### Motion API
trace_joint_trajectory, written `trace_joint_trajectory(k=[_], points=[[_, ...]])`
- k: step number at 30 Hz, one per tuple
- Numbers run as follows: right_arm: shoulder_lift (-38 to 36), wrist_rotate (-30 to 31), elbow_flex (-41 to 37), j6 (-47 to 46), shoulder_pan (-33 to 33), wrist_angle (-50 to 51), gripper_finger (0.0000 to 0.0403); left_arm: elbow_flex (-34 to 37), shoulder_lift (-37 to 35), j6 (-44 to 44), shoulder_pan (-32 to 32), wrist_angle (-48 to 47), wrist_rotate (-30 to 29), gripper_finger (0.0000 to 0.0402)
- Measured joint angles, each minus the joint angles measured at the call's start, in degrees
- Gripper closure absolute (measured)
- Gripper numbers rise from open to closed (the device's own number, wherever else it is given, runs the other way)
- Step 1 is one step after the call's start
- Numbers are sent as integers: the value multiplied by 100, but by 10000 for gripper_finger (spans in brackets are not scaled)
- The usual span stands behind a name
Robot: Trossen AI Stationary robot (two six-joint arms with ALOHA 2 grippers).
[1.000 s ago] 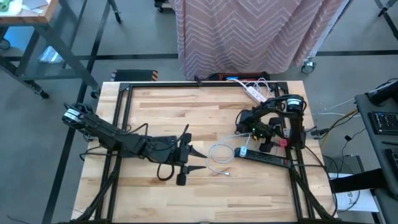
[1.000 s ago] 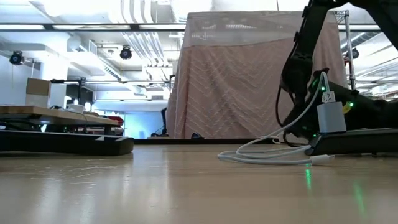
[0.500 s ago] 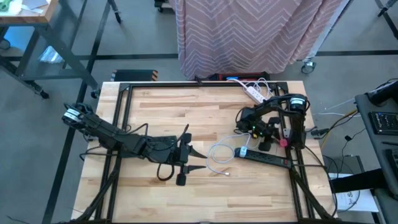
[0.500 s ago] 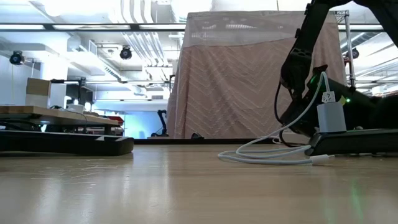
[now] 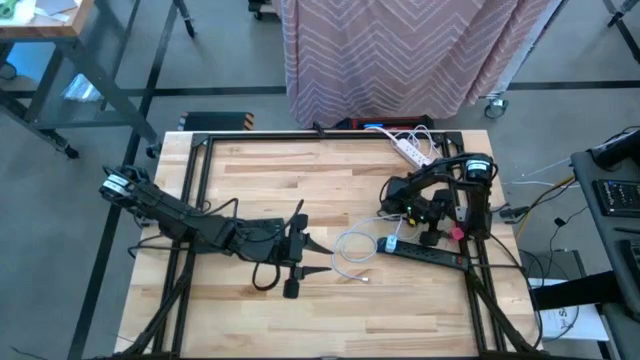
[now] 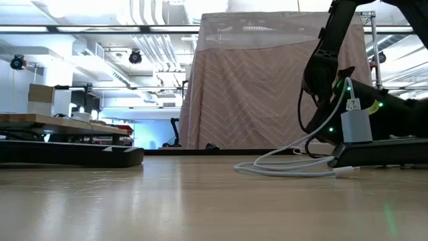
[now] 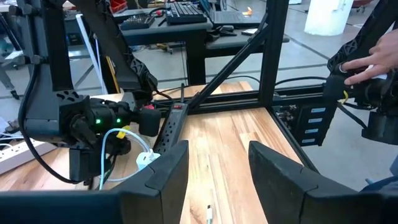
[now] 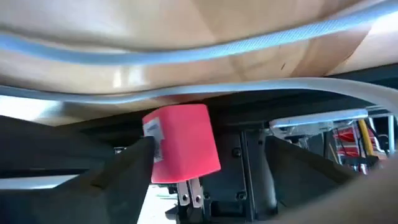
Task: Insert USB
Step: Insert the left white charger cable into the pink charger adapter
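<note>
- Looking down from above, the right gripper (image 5: 432, 232) hangs low over the black power strip (image 5: 425, 253) by the table's (image 5: 260, 175) right rail, with a red charger (image 5: 455, 232) at its tip. A white charger (image 5: 391, 243) sits in the strip's near end, its white cable (image 5: 352, 250) looping out across the wood. A white strip (image 5: 412, 150) lies at the far edge. The left gripper (image 5: 312, 257) rests mid-table, fingers spread, holding nothing.
- From table height, the white charger (image 6: 356, 125) stands upright on the black strip (image 6: 381, 152); its cable (image 6: 287, 165) coils in front. The right arm crowds in just behind it.
- Left wrist view: both fingers (image 7: 161, 177) stand apart with bare wood between; the strip (image 7: 171, 124) and the other arm lie beyond. A person's hand (image 7: 376, 60) shows past the frame.
- Right wrist view: the red charger (image 8: 180, 151) is touching one finger (image 8: 99, 180), prongs showing; the other finger sits clear of it, so I cannot tell whether it is properly gripped.
</note>
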State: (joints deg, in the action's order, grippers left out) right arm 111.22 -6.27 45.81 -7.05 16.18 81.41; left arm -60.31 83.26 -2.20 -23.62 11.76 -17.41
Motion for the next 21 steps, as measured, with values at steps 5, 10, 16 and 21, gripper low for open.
trace_joint_trajectory(k=[5,10,16,21], points=[[-4,-128,-123,-26,-59,49,76,1,2,-2,-2,-38,0,257],[-4,-57,-121,-42,-94,-27,76,1,2,-2,-6,-52,4,265],[21,122,-115,-39,-3,-283,86,1,2,-2,-4,-64,2,270],[31,723,-77,-174,172,-282,93,1,2,7,-2,-60,2,265]])
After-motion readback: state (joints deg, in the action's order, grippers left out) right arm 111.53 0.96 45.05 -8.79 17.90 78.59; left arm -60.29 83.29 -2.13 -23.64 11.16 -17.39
